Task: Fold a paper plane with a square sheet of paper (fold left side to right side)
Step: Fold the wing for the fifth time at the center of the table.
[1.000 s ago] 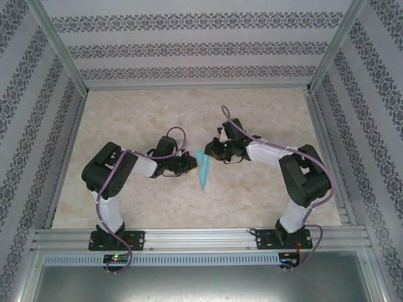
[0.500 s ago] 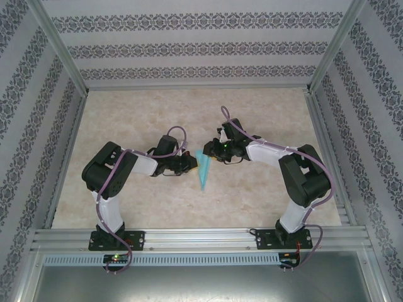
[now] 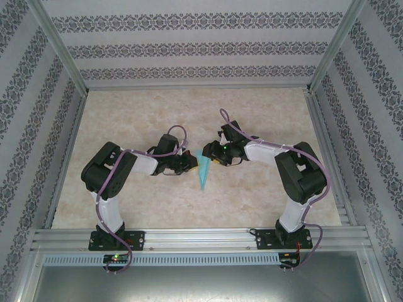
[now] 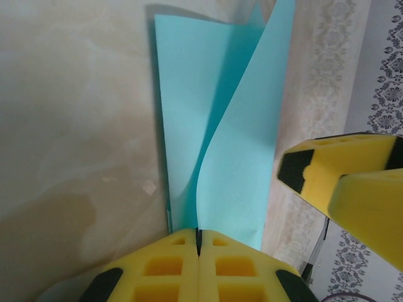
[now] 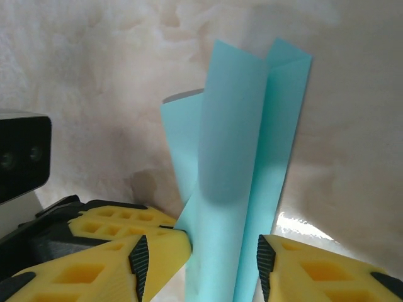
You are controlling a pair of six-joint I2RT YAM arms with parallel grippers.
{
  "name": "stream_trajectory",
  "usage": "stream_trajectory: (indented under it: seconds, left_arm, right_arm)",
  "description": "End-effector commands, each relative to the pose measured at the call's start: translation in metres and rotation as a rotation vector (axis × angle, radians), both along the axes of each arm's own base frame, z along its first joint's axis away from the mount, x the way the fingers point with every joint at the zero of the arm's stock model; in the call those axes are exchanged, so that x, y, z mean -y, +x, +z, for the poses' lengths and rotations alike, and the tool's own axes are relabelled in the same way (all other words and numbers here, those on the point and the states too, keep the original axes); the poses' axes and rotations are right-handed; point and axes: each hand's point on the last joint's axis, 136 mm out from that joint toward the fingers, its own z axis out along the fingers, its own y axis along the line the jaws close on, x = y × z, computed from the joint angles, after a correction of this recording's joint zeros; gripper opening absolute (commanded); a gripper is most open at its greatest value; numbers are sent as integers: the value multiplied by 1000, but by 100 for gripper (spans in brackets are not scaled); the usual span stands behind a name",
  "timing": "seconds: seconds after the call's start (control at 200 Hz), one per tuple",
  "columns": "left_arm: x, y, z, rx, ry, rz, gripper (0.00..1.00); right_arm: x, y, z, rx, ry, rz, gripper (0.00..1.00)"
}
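From above, the left arm (image 3: pixel 113 173) rises from its base at the near edge, bends at a raised elbow and lays its forearm rightward toward the middle of the marbled tabletop (image 3: pixel 126 113). The right arm (image 3: pixel 296 176) mirrors it, with its forearm reaching leftward. The left pincer (image 3: pixel 187 163) and the right pincer (image 3: pixel 211 157) face each other near the centre of the tabletop. The paper plane (image 3: pixel 203 171) sits between them as a narrow turquoise wedge, its point aimed at the near edge. At this size, neither pincer's opening can be read here.

In the left wrist view, the left pincer's yellow fingers (image 4: pixel 176 264) are pressed fully together at the bottom of the frame, and the paper's near edge is pinched in the seam between them. One layer of the sheet lies flat on the tabletop. A second layer curls up and away from it, so the fold gapes. A yellow finger of the right pincer, with a black tip, juts in from the right, just beside the paper's edge.

In the right wrist view, the right pincer's two fingers (image 5: pixel 296 267) stand well apart at the bottom corners. The folded paper stands upright in the gap between them, loose rather than clamped. Its left edge is clear of the left finger. Its upper flaps spread into a shallow channel over the tabletop.
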Motion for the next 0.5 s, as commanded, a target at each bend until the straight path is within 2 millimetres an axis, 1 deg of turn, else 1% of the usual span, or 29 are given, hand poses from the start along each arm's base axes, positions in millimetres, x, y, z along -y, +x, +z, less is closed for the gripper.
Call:
stream_trajectory:
  seconds: [0.0, 0.17, 0.37, 0.495]
  left_arm:
    - [7, 2, 12, 36, -5, -28, 0]
    - [7, 1, 10, 30, -5, -28, 0]
    - [8, 0, 6, 21, -2, -30, 0]
    - [8, 0, 8, 24, -4, -31, 0]
  right_arm:
    - [-2, 9, -4, -5, 12, -10, 52]
    - [-8, 10, -7, -6, 21, -4, 53]
    - [-15, 13, -5, 8, 35, 8, 54]
    - [-16, 13, -9, -4, 32, 9, 54]
